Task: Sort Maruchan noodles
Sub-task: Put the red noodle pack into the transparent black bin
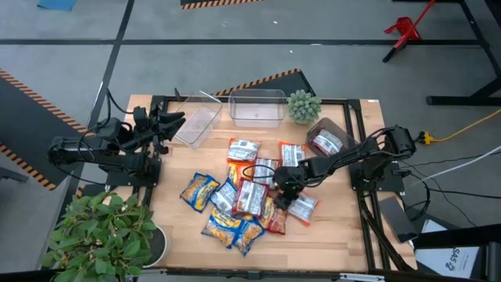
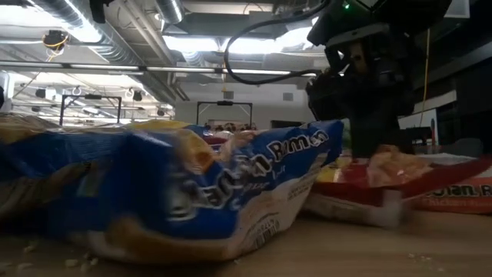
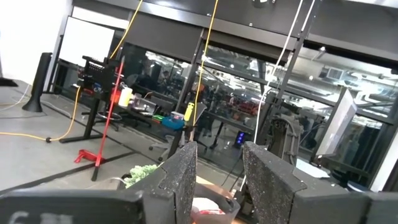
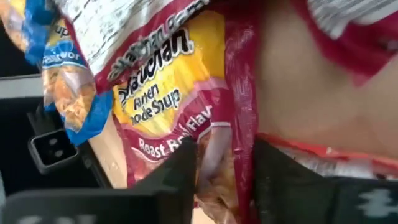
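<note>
One red-and-silver packet (image 1: pixel 326 143) is found in the dark bin (image 1: pixel 342 130); the remaining Maruchan noodles (image 1: pixel 235 202) lie unsorted mid-table. The right gripper (image 1: pixel 283 197) is lowered there, fingers closing on a red packet (image 4: pixel 186 118). The left gripper (image 3: pixel 219 168) waits raised (fingers spread, empty).

A robotics lab: hazard-striped floor tape (image 1: pixel 235 3), exposed ceiling ducts (image 2: pixel 115 31), cabled equipment stands (image 3: pixel 102 118).
</note>
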Tool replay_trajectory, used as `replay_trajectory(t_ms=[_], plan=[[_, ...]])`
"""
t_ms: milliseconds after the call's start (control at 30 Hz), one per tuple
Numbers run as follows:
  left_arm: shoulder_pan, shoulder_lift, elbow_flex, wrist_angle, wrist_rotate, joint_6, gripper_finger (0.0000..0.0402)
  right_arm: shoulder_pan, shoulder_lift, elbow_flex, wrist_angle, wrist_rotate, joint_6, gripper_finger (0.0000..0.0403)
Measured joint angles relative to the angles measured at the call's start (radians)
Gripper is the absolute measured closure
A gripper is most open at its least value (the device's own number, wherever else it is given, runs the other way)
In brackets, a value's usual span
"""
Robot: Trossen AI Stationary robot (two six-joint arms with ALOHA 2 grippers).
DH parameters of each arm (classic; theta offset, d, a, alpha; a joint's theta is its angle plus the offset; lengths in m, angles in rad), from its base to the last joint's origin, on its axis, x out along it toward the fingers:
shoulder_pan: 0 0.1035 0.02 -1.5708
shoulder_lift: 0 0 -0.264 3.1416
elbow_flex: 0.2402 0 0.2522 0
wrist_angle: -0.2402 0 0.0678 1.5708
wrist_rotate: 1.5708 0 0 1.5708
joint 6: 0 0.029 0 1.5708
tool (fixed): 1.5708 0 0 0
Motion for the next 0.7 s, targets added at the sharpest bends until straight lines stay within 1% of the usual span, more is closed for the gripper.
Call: replay_trajectory(t_ms=[67, 167, 367, 567, 700], plan=[[0.000, 0.000, 0.000, 0.000, 0.000, 0.000, 0.0274, 0.000, -0.001, -0.003, 0.004, -0.010, -0.001, 0.0338], [0.000, 0.000, 0.000, 0.000, -0.001, 0.000, 0.0274, 0.000, -0.017, 0.005, 0.001, -0.019, 0.003, 0.0356], [0.000, 0.000, 0.000, -0.001, -0.002, 0.001, 0.0274, 0.000, -0.071, 0.034, -0.013, -0.048, 0.004, 0.0380], [0.000, -0.001, 0.000, 0.000, -0.007, 0.001, 0.0274, -0.018, -0.185, 0.054, -0.144, -0.015, 0.005, 0.0396], [0.000, -0.001, 0.000, -0.001, -0.015, 0.002, 0.0274, -0.055, -0.295, 0.056, -0.286, 0.048, 0.021, 0.0401]])
